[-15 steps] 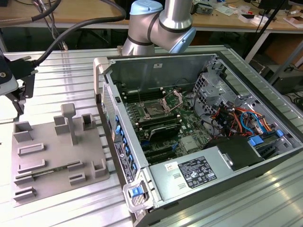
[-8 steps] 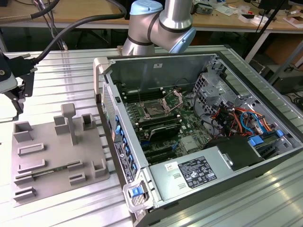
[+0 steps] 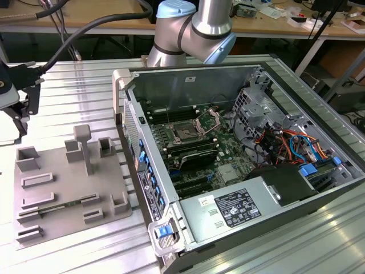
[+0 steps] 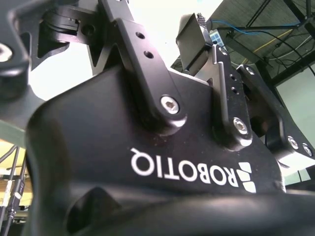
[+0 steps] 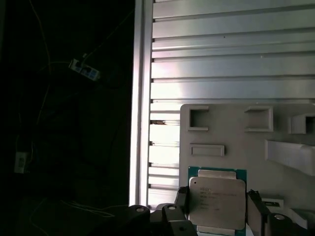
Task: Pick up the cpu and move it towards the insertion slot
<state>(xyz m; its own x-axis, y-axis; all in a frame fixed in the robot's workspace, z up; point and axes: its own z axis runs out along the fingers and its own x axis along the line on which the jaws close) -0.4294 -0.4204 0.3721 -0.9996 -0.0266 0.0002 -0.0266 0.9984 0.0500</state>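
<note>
Partly cut-off cpu (image 5: 217, 199) between jaws

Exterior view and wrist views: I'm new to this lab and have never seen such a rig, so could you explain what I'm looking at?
The machine is a single robot arm ending in a two-fingered gripper. The exterior view comes from a camera off the arm. It shows an open computer case on a ribbed metal table, with the insertion slot inside. On the exterior view's left is a grey fixture plate. Both wrist views come from cameras riding on the arm. The second looks closely along the gripper's black body. The first looks past the fingers, which pinch the cpu from two sides, seemingly raised above the fixture plate.
</note>
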